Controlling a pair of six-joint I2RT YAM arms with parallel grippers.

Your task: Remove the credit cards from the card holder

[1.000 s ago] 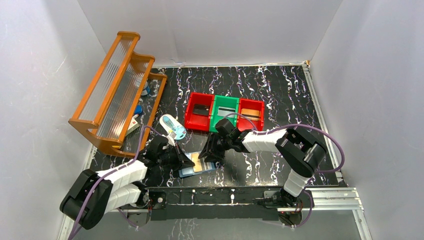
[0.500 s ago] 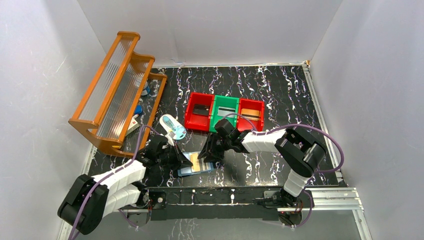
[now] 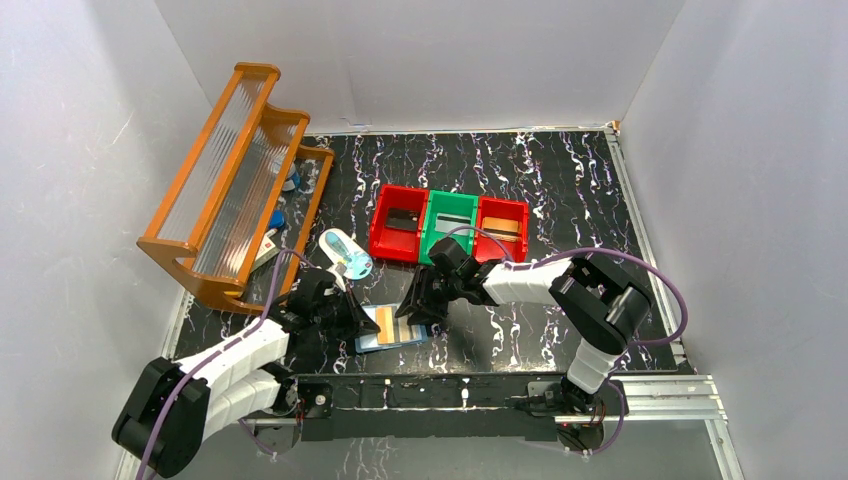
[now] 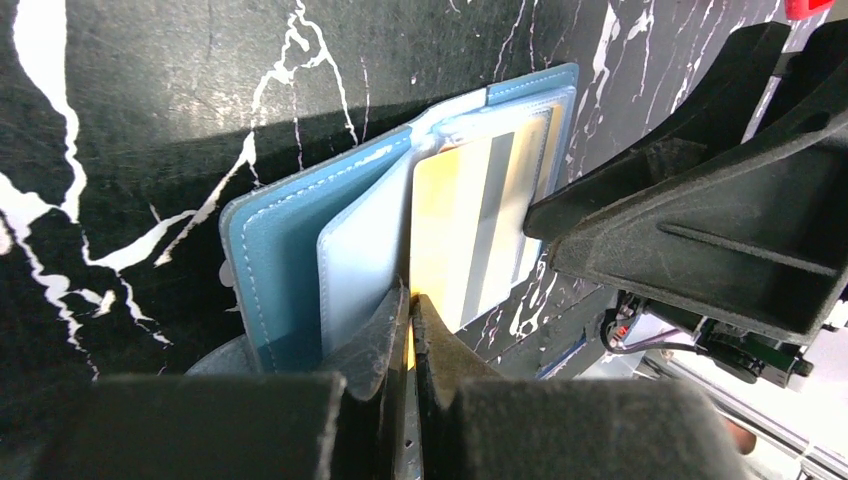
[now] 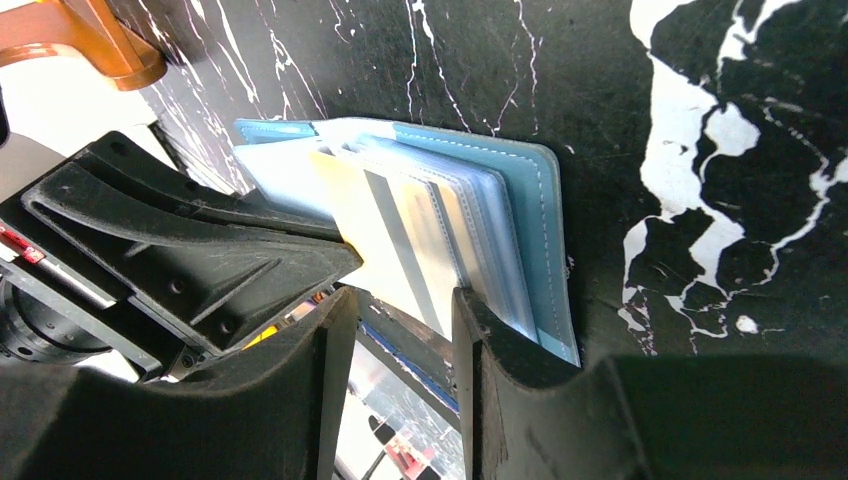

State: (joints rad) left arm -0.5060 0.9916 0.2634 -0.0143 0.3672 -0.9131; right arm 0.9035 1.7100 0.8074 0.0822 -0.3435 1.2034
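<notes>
The blue card holder (image 3: pixel 400 337) lies open near the table's front edge, also seen in the left wrist view (image 4: pixel 280 250) and the right wrist view (image 5: pixel 530 230). A tan-orange credit card (image 3: pixel 385 320) with a grey stripe sticks partly out of a pocket (image 4: pixel 455 230) (image 5: pixel 385 235). My left gripper (image 3: pixel 360 317) (image 4: pixel 410 300) is shut on the card's near edge. My right gripper (image 3: pixel 417 312) (image 5: pixel 400 300) is open at the holder's right side, and one finger (image 5: pixel 500 340) rests on the holder's blue cover. The black and pale grey-white cards are not seen in the holder.
A red bin (image 3: pixel 398 228), a green bin (image 3: pixel 450 226) and a second red bin (image 3: pixel 503 226) stand in a row behind the holder. A white-and-blue oval case (image 3: pixel 345 254) lies at left. An orange wooden rack (image 3: pixel 235 185) stands at far left.
My left gripper has pulled leftward with the tan-orange card, so more of the card shows outside the pocket. The right gripper has stayed on the holder.
</notes>
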